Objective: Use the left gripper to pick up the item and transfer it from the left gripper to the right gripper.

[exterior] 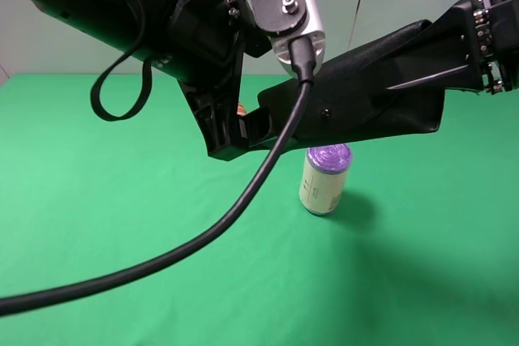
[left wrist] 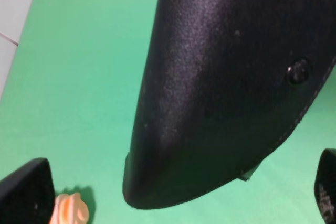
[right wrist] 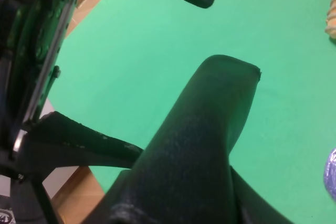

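Right claw clamps case, its fingers mostly hidden. Left claw gapes wide around the other end. Case overlaps can top.

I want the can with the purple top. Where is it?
In the high view, the can stands upright on the green table, right of the middle, below the raised black case.

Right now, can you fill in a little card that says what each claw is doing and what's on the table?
glasses case: up in the air, off the table
left claw: open, one finger on each side of the case's end, not pinching it
right claw: shut on the other end of the case
can: standing upright on the green cloth, cream with a purple top
orange bread piece: lying on the cloth
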You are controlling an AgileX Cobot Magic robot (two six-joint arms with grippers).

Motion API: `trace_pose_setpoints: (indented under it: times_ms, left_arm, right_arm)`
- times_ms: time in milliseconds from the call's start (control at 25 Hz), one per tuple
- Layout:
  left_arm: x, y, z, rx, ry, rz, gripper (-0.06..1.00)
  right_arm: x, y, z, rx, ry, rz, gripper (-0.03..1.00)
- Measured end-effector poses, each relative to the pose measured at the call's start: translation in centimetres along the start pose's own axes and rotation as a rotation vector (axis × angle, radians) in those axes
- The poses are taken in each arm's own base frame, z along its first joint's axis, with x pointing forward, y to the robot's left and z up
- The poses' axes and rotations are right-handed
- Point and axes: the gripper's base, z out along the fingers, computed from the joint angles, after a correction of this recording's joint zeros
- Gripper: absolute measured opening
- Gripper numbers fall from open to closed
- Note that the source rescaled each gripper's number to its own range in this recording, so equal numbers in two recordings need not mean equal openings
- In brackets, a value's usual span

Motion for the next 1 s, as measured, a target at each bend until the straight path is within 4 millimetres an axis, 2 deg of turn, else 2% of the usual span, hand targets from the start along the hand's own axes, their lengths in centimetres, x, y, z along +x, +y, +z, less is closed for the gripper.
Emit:
trace_pose_setpoints:
  times_ms: [120, 440, 680, 1000]
  left_arm:
    - [-0.2, 0.0, -1.2, -0.007, -0.013, 0.000, 1.00]
    - [-0.1, -0.3, -7.3, -0.061, -0.036, -0.094, 1.00]
    - [2.0, -0.6, -12.1, -0.150, 0.081, -0.221, 1.00]
    - [5.0, -1.9, -18.2, -0.308, 0.071, -0.571, 0.97]
  right_arm:
    - [0.0, 0.0, 0.0, 0.000, 0.000, 0.000, 0.03]
    - [0.0, 0.0, 0.0, 0.000, 0.000, 0.000, 0.03]
    - [0.0, 0.0, 0.0, 0.001, 0.000, 0.000, 0.03]
    - [0.0, 0.0, 0.0, 0.001, 0.000, 0.000, 0.03]
